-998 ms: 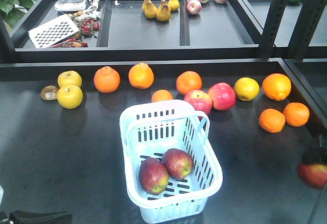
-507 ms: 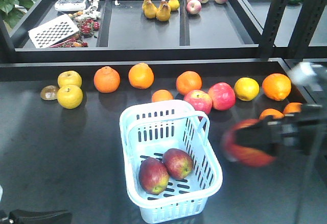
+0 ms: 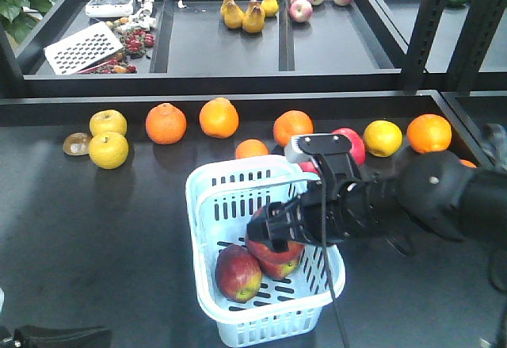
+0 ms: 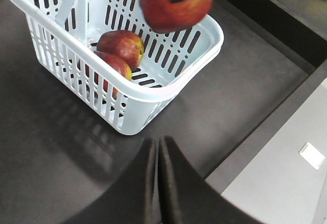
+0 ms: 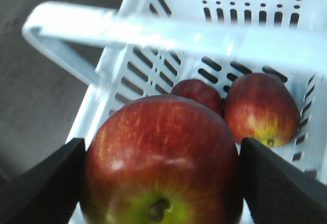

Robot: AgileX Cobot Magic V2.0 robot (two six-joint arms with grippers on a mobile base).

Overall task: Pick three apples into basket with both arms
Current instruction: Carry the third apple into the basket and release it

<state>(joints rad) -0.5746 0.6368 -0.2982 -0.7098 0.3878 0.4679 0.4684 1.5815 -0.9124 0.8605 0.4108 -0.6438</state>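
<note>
Left claw (image 4: 158, 183) at bottom centre of its wrist view, jaws pressed together, holding nothing. Right claw (image 5: 161, 175) grips the third dark red, smooth-skinned apple (image 5: 161, 157) over the pale blue-white slotted plastic basket (image 3: 206, 197), mid-frame on the dark matte surface (image 3: 95, 229). Best lower it past the rounded rim before release, clear of the two dull maroon apples (image 3: 238, 273) lying inside. Oranges (image 3: 165, 123) sit behind.

Pale blue-white slotted basket (image 3: 238, 197) upright on the dark bench (image 3: 95, 221), two dark red apples (image 3: 238, 273) touching on its floor, third dark red apple (image 5: 161, 157) clamped between black fingers (image 5: 43, 188) above the basket interior
</note>
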